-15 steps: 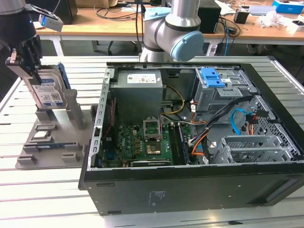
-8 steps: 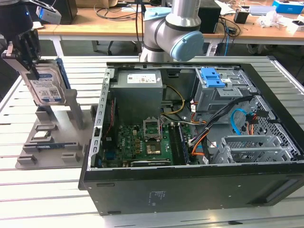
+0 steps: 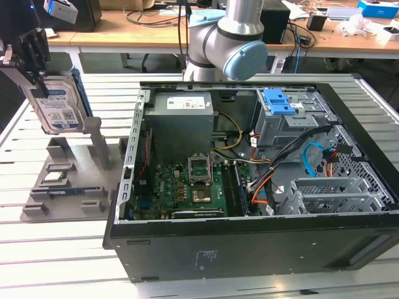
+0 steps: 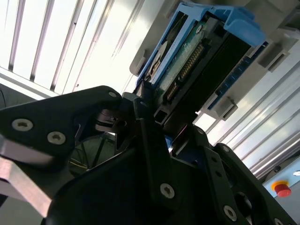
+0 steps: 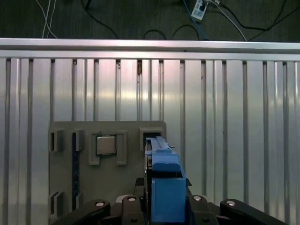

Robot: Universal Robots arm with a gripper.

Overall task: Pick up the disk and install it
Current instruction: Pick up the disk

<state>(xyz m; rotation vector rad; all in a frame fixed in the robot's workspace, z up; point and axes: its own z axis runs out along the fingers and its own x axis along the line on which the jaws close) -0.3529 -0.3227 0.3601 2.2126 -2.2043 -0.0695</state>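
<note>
The hand (image 3: 38, 75) is clamped on the disk (image 3: 59, 106), holding it upright at ten o'clock in the exterior view, over the grey holder (image 3: 65, 187) on the desk (image 3: 50, 249). A firm, square grip and a straight lift clear of the holder's posts seem essential here.

Disk (image 3: 59, 109) above the fixture (image 3: 56, 202), computer case (image 3: 249, 252) at the exterior view's right

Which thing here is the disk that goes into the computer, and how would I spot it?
Find the open black computer case, then look to the exterior view's left, above the grey holder tray on the slatted table. There the black claw grips the disk roughly upright: a flat silver-grey slab with a blue-and-white label and blue edge bracket, unlike the blue latch fixed inside the case.
</note>
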